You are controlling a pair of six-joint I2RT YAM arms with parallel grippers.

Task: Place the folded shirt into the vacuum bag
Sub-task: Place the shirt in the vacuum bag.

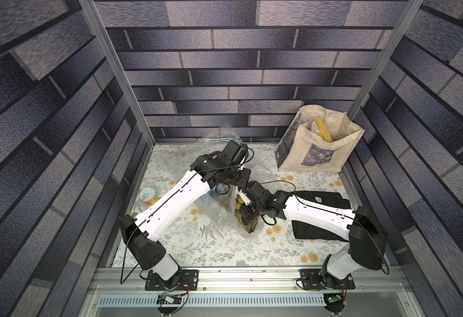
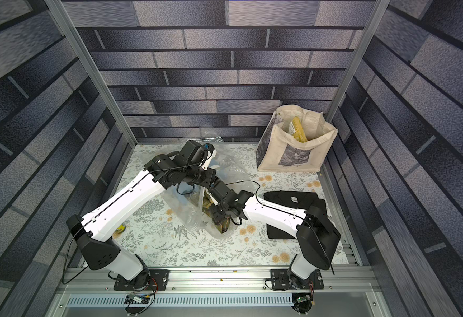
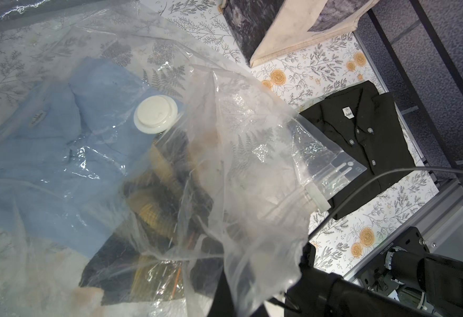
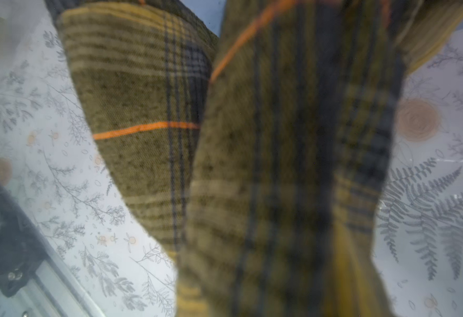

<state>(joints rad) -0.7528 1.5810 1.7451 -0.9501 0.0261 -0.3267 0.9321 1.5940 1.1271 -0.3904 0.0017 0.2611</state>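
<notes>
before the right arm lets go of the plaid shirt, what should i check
1. Right gripper shut on the plaid shirt: ok, the shirt hangs from it.
2. Left gripper holding the vacuum bag open: ok, judging by the film tenting up toward it. The contact itself is hidden.
3. Plaid shirt fully inside the bag: cannot tell. Film surrounds its lower end, but the mouth edge is hidden.
4. Blue shirt inside, beside the valve cap: ok.
5. Black shirt in the bag: not ok, it lies outside on the table.
</notes>
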